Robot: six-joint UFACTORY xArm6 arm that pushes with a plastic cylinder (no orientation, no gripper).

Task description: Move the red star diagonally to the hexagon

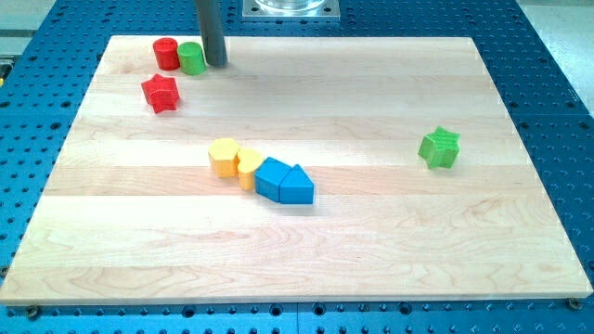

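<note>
The red star (160, 93) is found in the upper left of the frame, just below a red cylinder (166, 54) and a green cylinder (191, 57), which stand touching each other near the board's top edge. My tip (216, 64) is seen just to the right of the green cylinder, close to it or perhaps touching; contact cannot be told. No fingers are carried by the rod, so nothing is spread, pressed together or pinched: only a bare end is set on the wooden board (371, 232).

The yellow hexagon (223, 157) is placed near the centre of the frame, at the left end of a row formed with a yellow block (248, 166), whose shape cannot be made out, a blue block (272, 177) and a blue pointed block (297, 185), all packed together.

Several risks are judged from this layout. The two cylinders are likely to be knocked if the tip is swept straight toward the star, since the green one lies between tip and star. The star is likely to be spun off line by its points if it is struck off-centre, and a diagonal course would then be lost. If the push is carried too far, the hexagon may be shoved and the packed row disturbed. The green star (439, 147), far at the right, is not thought to be at risk.
</note>
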